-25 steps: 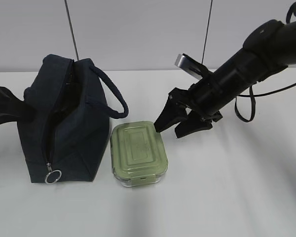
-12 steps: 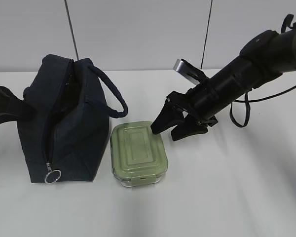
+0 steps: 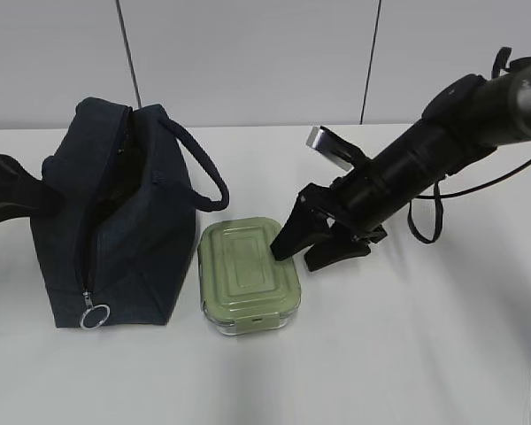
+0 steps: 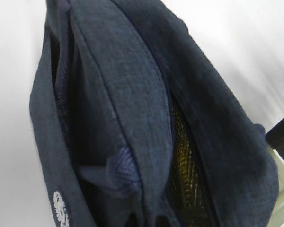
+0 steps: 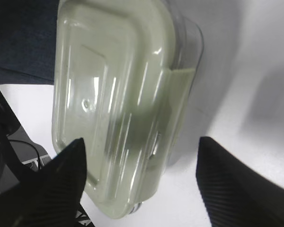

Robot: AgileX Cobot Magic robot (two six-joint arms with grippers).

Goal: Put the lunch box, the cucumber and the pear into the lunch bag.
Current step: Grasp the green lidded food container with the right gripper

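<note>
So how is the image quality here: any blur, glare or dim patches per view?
Exterior view: sharp and evenly lit, with soft shadows under the lunch box and the right claw. Left wrist view: very close and soft; the lunch bag fills it, its opening dark. Right wrist view: white glare streaks run along the lunch box lid, and the claw fingers are blurred.

One bag (image 3: 115,221) stands on one white table (image 3: 407,354), with one loop handle (image 3: 199,168) and one silver ring pull (image 3: 94,315). One lunch box (image 3: 248,274) lies beside it. Two arms show: one right arm (image 3: 425,159) with one gripper (image 3: 307,241) of two fingers, and one left arm (image 3: 4,190), only partly visible. Something yellowish (image 4: 184,175) shows inside the bag; its number cannot be told.
</note>
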